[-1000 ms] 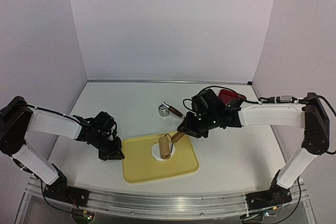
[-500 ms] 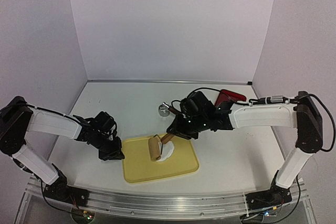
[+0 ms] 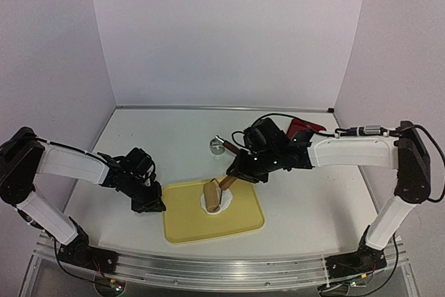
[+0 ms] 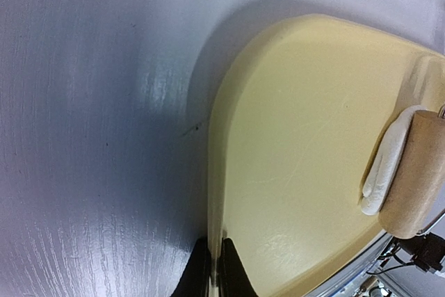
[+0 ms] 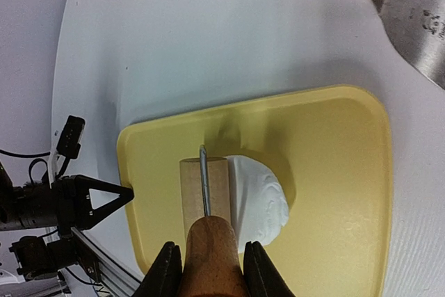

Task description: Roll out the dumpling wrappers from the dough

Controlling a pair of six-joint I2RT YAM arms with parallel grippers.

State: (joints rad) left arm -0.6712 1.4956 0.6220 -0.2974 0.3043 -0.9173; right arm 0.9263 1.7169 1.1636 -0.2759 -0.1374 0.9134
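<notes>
The dough (image 3: 224,203) is a flat, roundish white sheet on the yellow cutting board (image 3: 240,224). A wooden rolling pin (image 3: 212,196) lies on the dough's left part. My right gripper (image 3: 238,173) is shut on the pin's wooden handle (image 5: 211,259). In the right wrist view the roller (image 5: 205,182) covers the left edge of the dough (image 5: 261,203). My left gripper (image 3: 154,205) is shut on the board's left edge (image 4: 215,172). The dough (image 4: 384,168) shows partly under the roller (image 4: 415,172) there. No round cut wrapper is in view.
A steel ring cutter (image 3: 217,146) and a wooden-handled metal spatula (image 5: 417,19) lie on the table behind the board. A red object (image 3: 304,126) sits at the back right behind the right arm. The table's front rail runs just below the board.
The rolling pin rolled left over the dough, then came back slightly right. The right arm moved with it. The left gripper stayed put on the board's edge.
</notes>
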